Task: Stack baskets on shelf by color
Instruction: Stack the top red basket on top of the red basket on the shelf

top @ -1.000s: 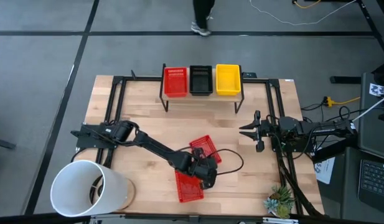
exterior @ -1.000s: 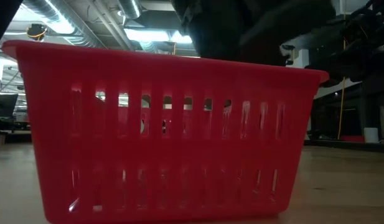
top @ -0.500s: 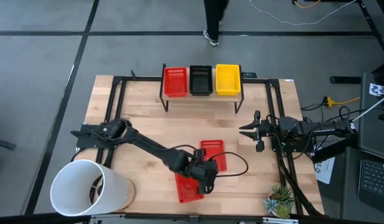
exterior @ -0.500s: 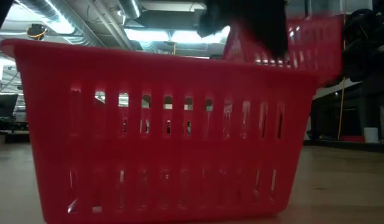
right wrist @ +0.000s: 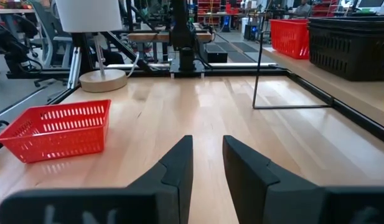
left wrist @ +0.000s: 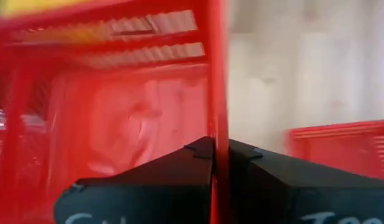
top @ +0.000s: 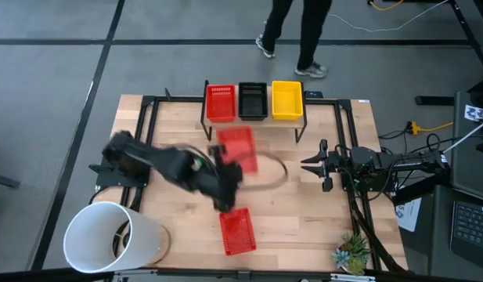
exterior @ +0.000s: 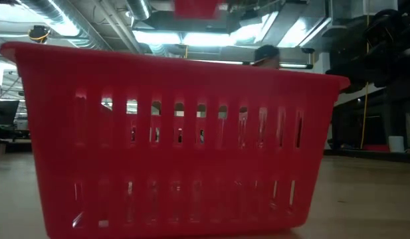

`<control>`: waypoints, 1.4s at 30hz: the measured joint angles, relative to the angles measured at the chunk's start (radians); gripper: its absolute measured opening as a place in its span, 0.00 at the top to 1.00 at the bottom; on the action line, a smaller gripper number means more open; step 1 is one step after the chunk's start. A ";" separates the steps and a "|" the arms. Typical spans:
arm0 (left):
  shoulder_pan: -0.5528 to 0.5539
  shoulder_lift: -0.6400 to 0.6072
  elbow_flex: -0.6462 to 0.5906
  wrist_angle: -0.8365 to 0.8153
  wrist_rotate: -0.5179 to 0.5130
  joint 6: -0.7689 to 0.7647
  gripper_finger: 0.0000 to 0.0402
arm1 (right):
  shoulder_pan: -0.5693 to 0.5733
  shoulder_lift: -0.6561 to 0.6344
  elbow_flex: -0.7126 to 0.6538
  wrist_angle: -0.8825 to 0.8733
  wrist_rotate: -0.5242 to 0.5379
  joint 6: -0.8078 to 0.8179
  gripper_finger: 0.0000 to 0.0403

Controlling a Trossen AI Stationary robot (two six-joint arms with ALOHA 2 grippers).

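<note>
Left jaws pinching a red basket (top: 238, 149)'s rim above the table (top: 319, 211); right jaws spread, idle.

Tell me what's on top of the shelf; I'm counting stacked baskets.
On the shelf sit a red basket, a black basket and a yellow basket, side by side. Whether others nest beneath each cannot be seen from above.
</note>
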 joint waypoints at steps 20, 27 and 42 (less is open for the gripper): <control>0.679 -0.172 -0.188 -0.027 0.231 0.545 1.00 | 0.000 0.001 0.000 0.000 -0.001 0.000 0.78; 0.753 -0.172 -0.296 0.101 0.342 0.659 1.00 | 0.000 0.001 0.000 0.000 -0.001 0.000 0.78; 0.912 -0.302 -0.328 0.155 0.631 0.772 1.00 | 0.000 0.001 0.000 0.000 -0.001 0.000 0.78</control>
